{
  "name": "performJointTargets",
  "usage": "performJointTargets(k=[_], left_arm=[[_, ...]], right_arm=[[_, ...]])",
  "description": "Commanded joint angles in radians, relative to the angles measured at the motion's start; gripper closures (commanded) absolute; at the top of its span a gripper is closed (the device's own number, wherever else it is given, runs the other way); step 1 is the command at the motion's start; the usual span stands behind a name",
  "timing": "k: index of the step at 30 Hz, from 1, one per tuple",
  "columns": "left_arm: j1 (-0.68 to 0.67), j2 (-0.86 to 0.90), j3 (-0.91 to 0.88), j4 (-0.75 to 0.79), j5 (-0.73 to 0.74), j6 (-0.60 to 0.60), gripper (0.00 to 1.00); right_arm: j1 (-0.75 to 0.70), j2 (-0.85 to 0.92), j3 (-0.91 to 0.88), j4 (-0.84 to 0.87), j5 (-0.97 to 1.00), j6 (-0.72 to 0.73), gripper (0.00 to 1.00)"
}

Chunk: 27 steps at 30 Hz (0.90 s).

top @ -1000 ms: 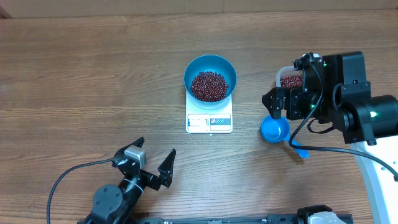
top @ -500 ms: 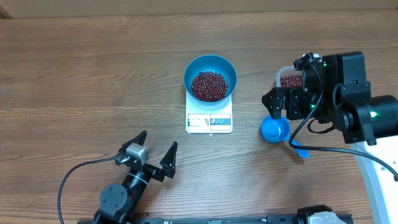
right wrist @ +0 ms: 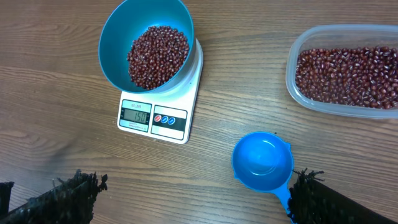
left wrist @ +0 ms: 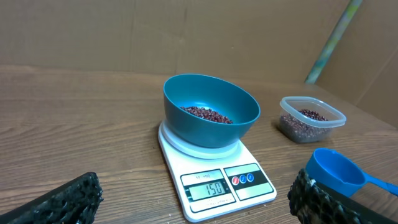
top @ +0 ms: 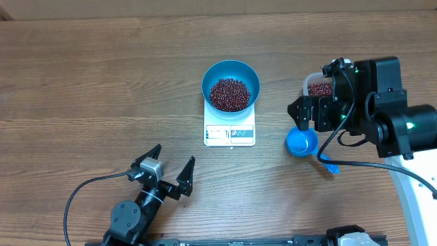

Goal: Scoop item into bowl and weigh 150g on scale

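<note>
A round, deep bowl of smooth blue plastic sits on the back part of the flat white oblong scale, near the middle of the wood-grain table. Inside it lies a mound of tiny, oval, glossy red-brown beans, heaped in the bottom and well below the rim. The scale's display on the front edge reads 150, with small round buttons beside it. To the right, apart from the scale, stands a clear plastic tub with rounded corners, holding more of the same beans in a shallow layer. Nearer the front lies a small blue scoop, its round cup upward, smooth and bare inside, its handle running under the right arm. The right pincer hangs above the scoop with its black, rough-textured fingers spread wide, pinching nothing. The left pincer sits low at the table's near edge, likewise spread wide and holding nothing
</note>
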Motion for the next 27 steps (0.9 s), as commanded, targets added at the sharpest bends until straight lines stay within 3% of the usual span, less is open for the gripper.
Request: performJointTargets(k=[1,20,23,27], left_arm=[[0.012,-0.009,-0.005,-0.002,-0.011,0.028,0.00],[0.012,-0.009,-0.005,-0.002,-0.011,0.028,0.00],[0.012,-0.009,-0.005,-0.002,-0.011,0.028,0.00],[0.012,-0.009,-0.005,-0.002,-0.011,0.028,0.00]], right_arm=[[0.004,-0.008,0.026,0.006,-0.004,-0.002,0.00],[0.003,-0.050,0.021,-0.003,0.034,-0.002,0.00],[0.003,-0.133,-0.051,0.101,0.041,-0.002,0.00],[0.003,-0.322,-0.320,0.373,0.036,-0.001,0.00]])
